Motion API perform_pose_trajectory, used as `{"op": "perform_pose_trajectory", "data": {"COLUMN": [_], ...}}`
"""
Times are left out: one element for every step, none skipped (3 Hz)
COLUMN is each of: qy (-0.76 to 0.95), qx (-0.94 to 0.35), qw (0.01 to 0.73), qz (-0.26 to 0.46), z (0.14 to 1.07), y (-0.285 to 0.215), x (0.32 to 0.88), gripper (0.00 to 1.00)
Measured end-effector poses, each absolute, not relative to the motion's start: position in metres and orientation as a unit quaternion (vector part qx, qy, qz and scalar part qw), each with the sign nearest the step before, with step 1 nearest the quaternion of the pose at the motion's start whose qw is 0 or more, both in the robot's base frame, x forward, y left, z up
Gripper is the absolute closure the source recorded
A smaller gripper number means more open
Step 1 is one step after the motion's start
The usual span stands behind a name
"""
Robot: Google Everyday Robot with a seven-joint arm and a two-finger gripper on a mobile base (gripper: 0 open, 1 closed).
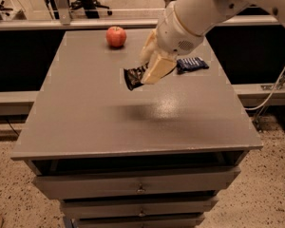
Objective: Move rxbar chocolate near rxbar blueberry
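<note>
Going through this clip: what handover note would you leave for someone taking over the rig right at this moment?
Gripper: shut on the rxbar chocolate, held just above the middle of the table, its shadow on the surface below.
rxbar blueberry: lying flat toward the table's far right, to the right of the gripper.
Apple: at the far edge, not involved.
Done: chocolate bar grasped and lifted.
Left: carry it right, set it down beside the blueberry bar, release.
</note>
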State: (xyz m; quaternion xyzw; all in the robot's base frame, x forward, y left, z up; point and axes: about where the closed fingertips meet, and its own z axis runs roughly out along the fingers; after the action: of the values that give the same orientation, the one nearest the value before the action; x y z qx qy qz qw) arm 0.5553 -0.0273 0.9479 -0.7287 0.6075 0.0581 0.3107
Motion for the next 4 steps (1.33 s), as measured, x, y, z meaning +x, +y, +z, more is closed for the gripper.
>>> {"op": "perform_pose_trajectory", "data": {"qy": [0.620, 0.640, 0.663, 0.677], "qx": [-0.716, -0.697, -0.674, -0.659], "qw": [0.318, 0.323, 0.325, 0.327], "qz": [0.042, 0.033, 0.025, 0.019], "z": [0.922, 0.895, 0.876, 0.868], "y": [-0.075, -0.123, -0.167, -0.198], "x": [0.604, 0.654, 0.680, 0.687], "gripper": [1.00, 1.00, 1.00, 1.00]}}
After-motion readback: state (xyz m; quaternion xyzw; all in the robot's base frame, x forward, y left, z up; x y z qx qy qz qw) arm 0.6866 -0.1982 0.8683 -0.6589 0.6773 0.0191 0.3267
